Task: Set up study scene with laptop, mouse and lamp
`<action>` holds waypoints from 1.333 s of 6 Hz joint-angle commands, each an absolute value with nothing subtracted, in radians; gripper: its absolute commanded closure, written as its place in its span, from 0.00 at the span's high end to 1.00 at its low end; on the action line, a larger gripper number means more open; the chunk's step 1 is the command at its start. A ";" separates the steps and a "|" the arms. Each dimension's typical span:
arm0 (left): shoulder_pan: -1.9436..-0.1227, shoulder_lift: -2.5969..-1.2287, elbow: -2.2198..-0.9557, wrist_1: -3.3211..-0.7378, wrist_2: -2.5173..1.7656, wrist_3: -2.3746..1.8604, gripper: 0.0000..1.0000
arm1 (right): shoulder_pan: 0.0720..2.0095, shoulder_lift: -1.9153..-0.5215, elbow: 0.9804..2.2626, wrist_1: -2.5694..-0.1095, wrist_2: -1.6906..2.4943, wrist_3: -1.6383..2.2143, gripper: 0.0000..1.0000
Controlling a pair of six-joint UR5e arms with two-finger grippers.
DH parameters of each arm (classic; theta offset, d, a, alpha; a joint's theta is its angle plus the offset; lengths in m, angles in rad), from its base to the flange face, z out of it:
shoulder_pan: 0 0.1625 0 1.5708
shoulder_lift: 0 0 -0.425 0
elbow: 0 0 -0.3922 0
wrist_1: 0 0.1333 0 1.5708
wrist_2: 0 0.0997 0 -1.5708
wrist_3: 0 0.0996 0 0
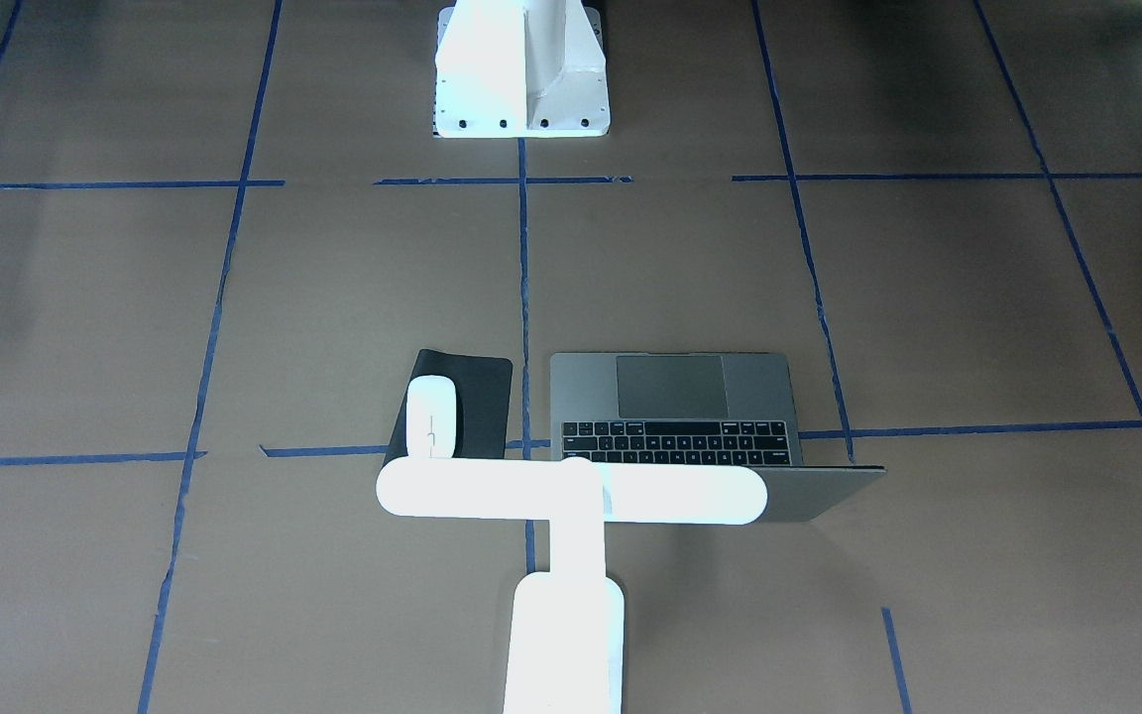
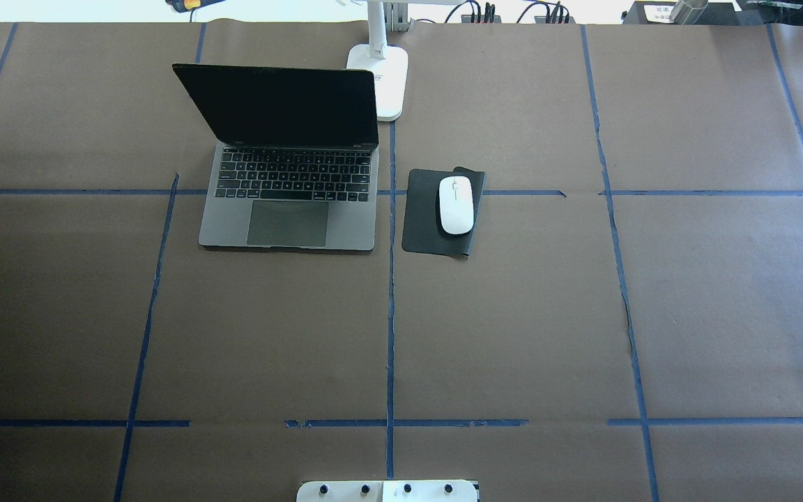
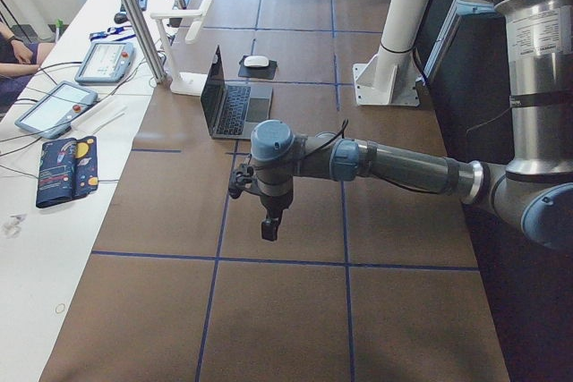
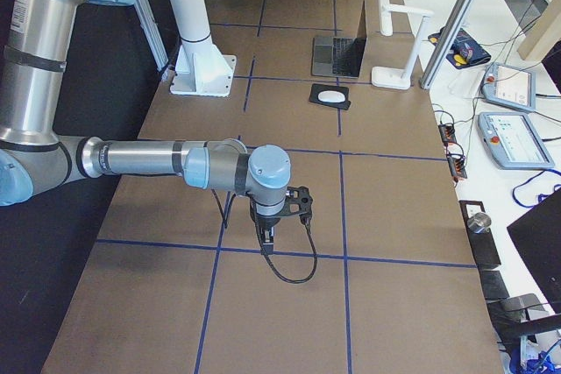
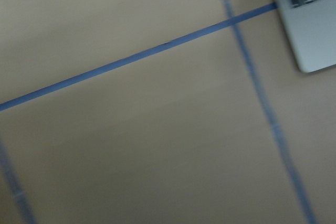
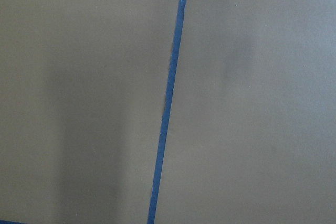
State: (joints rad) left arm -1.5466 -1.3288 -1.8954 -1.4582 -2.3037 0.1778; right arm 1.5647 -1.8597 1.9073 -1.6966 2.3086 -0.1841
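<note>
Laptop check, anyone near the rig? I mean the slim grey metal one with black keys and the big trackpad. – doorway

Yep, standing right by it. It's open on the brown-paper table with the blue tape grid, toward the far edge from the robot. Keyboard faces the robot and the screen is dark. It sits just left of the centre tape line, robot's left. – tableside

And the small glossy white oval mouse? – doorway

It's on a flat black rectangular mat just right of the laptop, lying on the mat's right part with its thin dark slit end pointing away from the robot. Mat and laptop are close but not touching. The bright white T-shaped desk lamp has its rounded base on the table right behind the laptop's right rear corner, long bar head up top. – tableside

Pincers? – doorway

Left pincer hangs pointing down over bare paper, arm stretched out flat, well apart from the laptop. Right pincer is the same deal at the other end, above a tape line. Honestly can't tell whether either one is wide or narrow. The wrist cams don't help: the left is a blurry shot of paper, tape and one laptop corner, the right is just paper and tape. A white flared pedestal with bolt holes stands on the robot's side. – tableside
</note>
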 commanded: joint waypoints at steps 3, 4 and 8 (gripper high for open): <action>-1.571 -1.275 -1.882 -1.466 -2.307 0.189 1.00 | 1.565 -1.862 1.907 -1.697 2.309 -0.187 1.00; -1.569 -1.269 -1.890 -1.465 -2.309 0.187 1.00 | 1.565 -1.862 1.902 -1.695 2.309 -0.190 1.00; -1.569 -1.261 -1.891 -1.456 -2.312 0.189 1.00 | 1.565 -1.862 1.902 -1.695 2.315 -0.192 1.00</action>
